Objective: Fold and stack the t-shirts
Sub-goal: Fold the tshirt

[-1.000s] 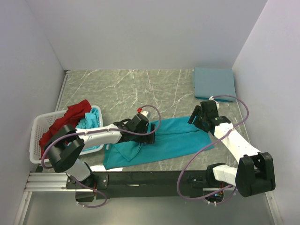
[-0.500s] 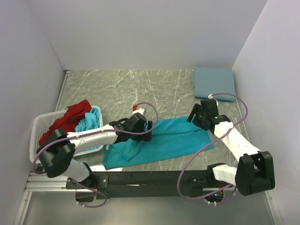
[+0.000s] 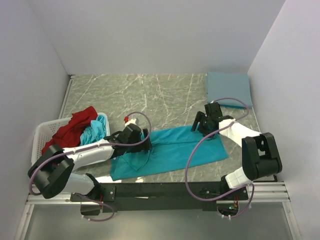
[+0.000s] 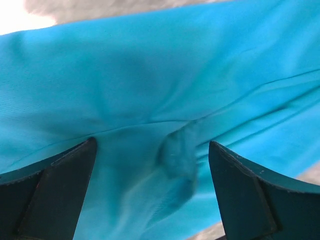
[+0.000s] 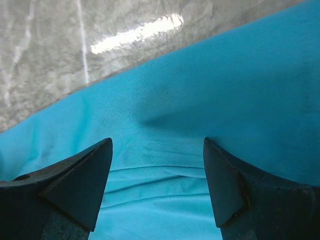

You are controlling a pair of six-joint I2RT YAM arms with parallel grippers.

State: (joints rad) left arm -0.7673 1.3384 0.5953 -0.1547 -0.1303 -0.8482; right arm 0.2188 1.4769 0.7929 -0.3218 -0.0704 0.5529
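Observation:
A bright teal t-shirt [image 3: 175, 150] lies loosely folded in a long band on the marble table, between the two arms. My left gripper [image 3: 144, 138] is low over its left end and stands open. In the left wrist view the gripper [image 4: 152, 150] has teal cloth with a small bunched fold [image 4: 180, 155] between its fingers [image 4: 50, 190], and nothing is pinched. My right gripper [image 3: 196, 123] hovers open over the shirt's far right edge. The right wrist view shows that gripper [image 5: 157, 145] spread above layered teal fabric [image 5: 210, 90].
A folded grey-blue t-shirt [image 3: 228, 89] lies in the back right corner. At the left, a white lattice basket [image 3: 40, 145] holds a red t-shirt [image 3: 75, 127] and another teal one [image 3: 95, 131]. Bare marble table [image 3: 140, 95] stretches behind the shirt. White walls close three sides.
My left gripper has drawn back to the left along the shirt and opened wider. My right gripper has shifted left to the shirt's far edge and opened slightly more.

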